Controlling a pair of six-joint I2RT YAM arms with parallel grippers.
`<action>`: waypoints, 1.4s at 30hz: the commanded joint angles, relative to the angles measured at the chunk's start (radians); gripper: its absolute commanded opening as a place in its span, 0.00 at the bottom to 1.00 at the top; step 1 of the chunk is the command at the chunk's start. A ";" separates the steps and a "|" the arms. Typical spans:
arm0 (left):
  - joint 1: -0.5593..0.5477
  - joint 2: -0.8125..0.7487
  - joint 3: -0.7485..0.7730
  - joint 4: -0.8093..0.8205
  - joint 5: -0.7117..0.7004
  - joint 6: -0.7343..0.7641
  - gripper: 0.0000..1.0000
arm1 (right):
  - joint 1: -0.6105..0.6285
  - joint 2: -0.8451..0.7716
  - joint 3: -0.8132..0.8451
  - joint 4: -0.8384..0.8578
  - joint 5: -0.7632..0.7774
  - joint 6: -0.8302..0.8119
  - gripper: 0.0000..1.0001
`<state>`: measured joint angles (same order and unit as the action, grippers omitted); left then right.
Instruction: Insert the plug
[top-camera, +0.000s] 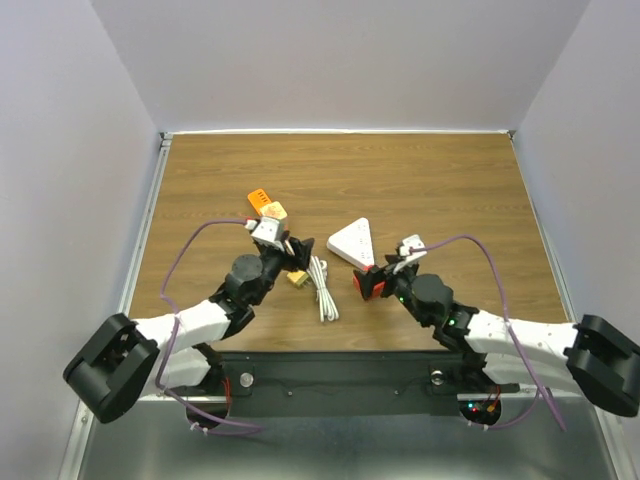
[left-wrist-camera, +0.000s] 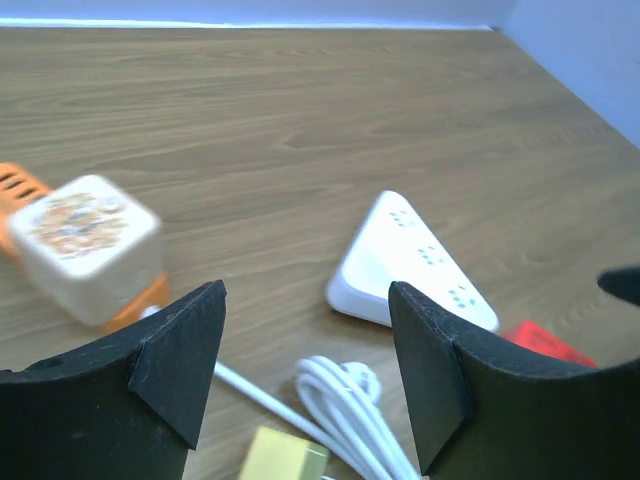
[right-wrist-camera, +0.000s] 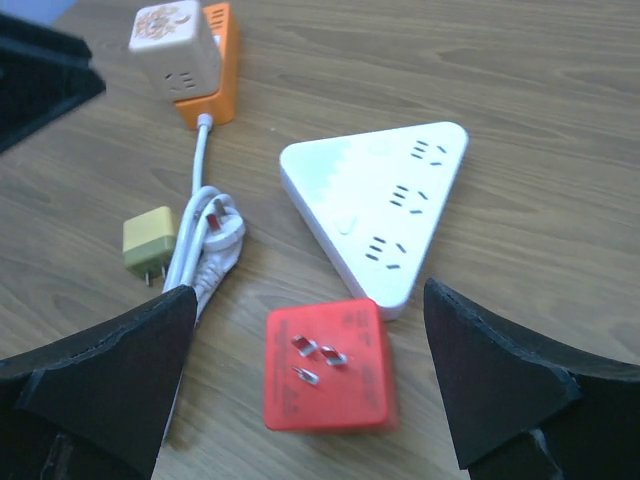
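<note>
A white triangular power strip (top-camera: 352, 242) lies mid-table, sockets up; it also shows in the left wrist view (left-wrist-camera: 410, 262) and the right wrist view (right-wrist-camera: 385, 205). A red cube plug (top-camera: 366, 284) lies just in front of it, prongs up (right-wrist-camera: 326, 365). My right gripper (right-wrist-camera: 310, 292) is open and empty, its fingers either side of and above the red plug. My left gripper (left-wrist-camera: 307, 292) is open and empty, above a coiled white cable (left-wrist-camera: 345, 400) and a small yellow plug (left-wrist-camera: 283, 458).
A white cube adapter (left-wrist-camera: 88, 245) sits on an orange block (right-wrist-camera: 215, 70) to the left of the strip. The white cable (top-camera: 322, 288) and the yellow plug (top-camera: 297, 279) lie between the two grippers. Walls surround the table on three sides.
</note>
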<state>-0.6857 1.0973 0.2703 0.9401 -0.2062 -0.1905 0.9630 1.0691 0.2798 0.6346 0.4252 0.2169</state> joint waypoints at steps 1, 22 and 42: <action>-0.103 0.074 0.046 0.135 0.103 0.126 0.77 | 0.005 -0.109 -0.062 0.011 0.141 0.075 0.99; -0.371 0.538 0.394 0.040 0.341 0.315 0.92 | -0.236 -0.196 -0.056 -0.081 0.141 0.128 1.00; -0.373 0.651 0.492 -0.225 0.292 0.330 0.86 | -0.287 -0.271 -0.091 -0.082 0.113 0.141 1.00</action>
<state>-1.0538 1.7477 0.7204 0.7429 0.0711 0.1322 0.6865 0.8169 0.2115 0.5301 0.5415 0.3450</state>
